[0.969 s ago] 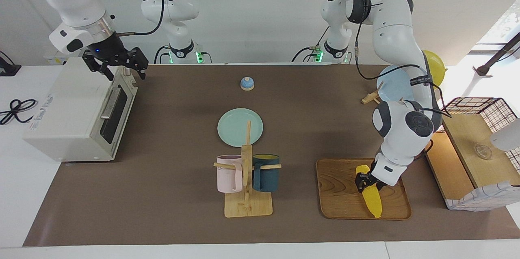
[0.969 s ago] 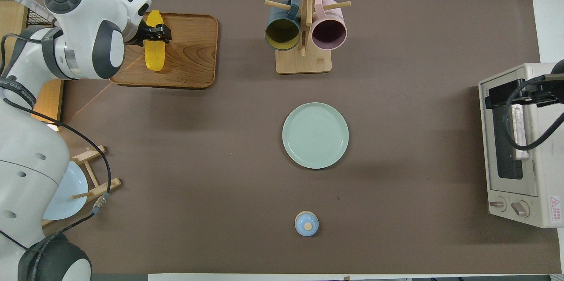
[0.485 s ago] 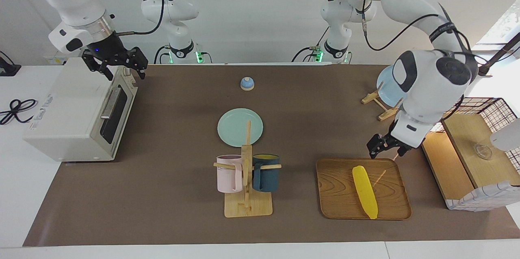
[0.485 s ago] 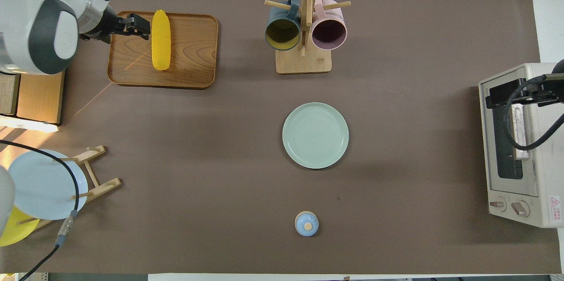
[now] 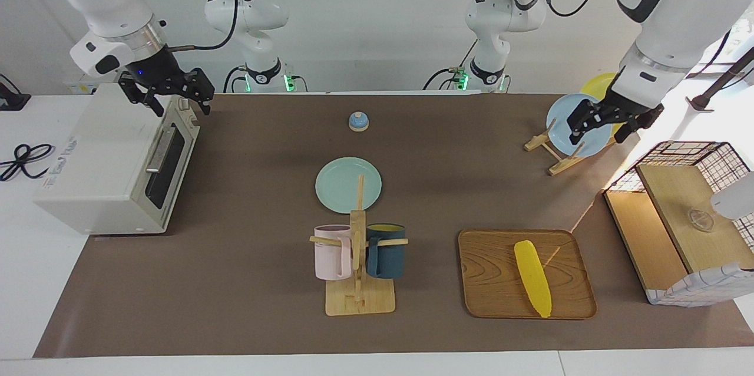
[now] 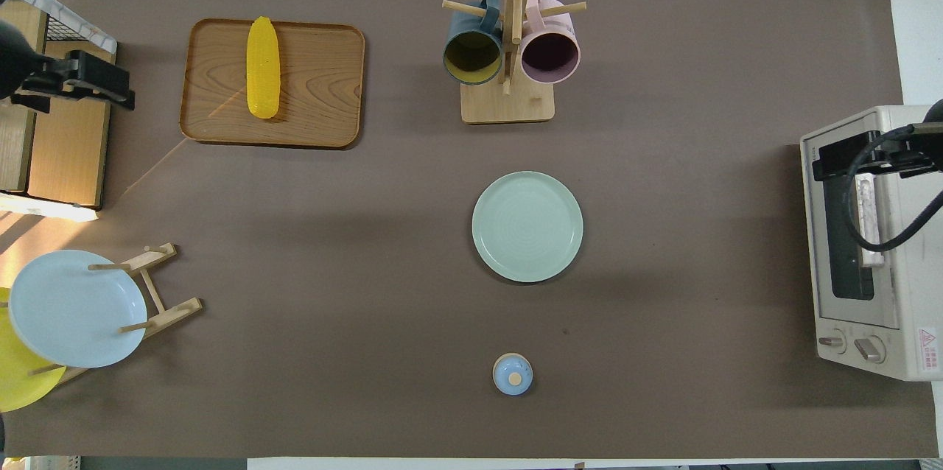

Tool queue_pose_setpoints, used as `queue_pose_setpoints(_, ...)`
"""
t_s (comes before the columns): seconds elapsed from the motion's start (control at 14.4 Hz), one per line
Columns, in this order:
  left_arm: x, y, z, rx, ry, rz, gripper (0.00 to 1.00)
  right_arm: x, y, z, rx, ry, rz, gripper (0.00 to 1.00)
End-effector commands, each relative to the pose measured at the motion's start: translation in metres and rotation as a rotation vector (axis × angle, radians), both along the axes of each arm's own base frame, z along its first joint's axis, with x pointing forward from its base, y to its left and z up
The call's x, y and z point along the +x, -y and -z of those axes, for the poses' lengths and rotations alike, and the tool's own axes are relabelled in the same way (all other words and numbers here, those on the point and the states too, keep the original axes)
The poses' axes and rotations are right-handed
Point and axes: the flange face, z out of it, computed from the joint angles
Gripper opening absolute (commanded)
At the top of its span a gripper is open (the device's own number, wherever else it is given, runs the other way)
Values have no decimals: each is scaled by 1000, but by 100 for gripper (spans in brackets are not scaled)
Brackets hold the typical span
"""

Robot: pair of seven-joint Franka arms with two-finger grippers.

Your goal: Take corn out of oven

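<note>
corn (image 5: 532, 277) lies on wooden tray (image 5: 489, 299), out of shut oven (image 5: 112, 164); task looks done. left claw (image 5: 607, 122) and right claw (image 5: 168, 93) both open, empty.

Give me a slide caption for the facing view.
Corn lies on wooden tray; oven door closed, both grippers raised.

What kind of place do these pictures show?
Probably a robotics lab set up as a mock kitchen: a toaster oven at one table end, a mug rack and plates, a plastic-looking corn cob on a wooden tray, and two robot arms.
</note>
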Motion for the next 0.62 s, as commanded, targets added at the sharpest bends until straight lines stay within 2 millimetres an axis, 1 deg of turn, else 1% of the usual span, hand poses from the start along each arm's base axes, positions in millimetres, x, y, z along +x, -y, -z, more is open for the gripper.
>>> queue_pose_setpoints(0.0,-53,-6,6,27,-57,22,100,4,2,-2,-15,1,11,100)
queue_pose_setpoints(0.14,-67,4,19,27,-85,33,100,4,3,-2,-15,3,12,100)
queue_pose_setpoints(0.21,-68,3,21,25,-77,23,100,4,3,-2,-15,3,14,100)
queue_pose_setpoints(0.28,-67,6,23,23,-65,23,100,4,3,-2,-15,3,14,100)
queue_pose_setpoints(0.42,-55,12,21,12,-18,33,100,4,3,-2,-15,4,14,100)
queue_pose_setpoints(0.55,-47,12,12,-3,0,31,100,4,3,-2,-15,3,14,100)
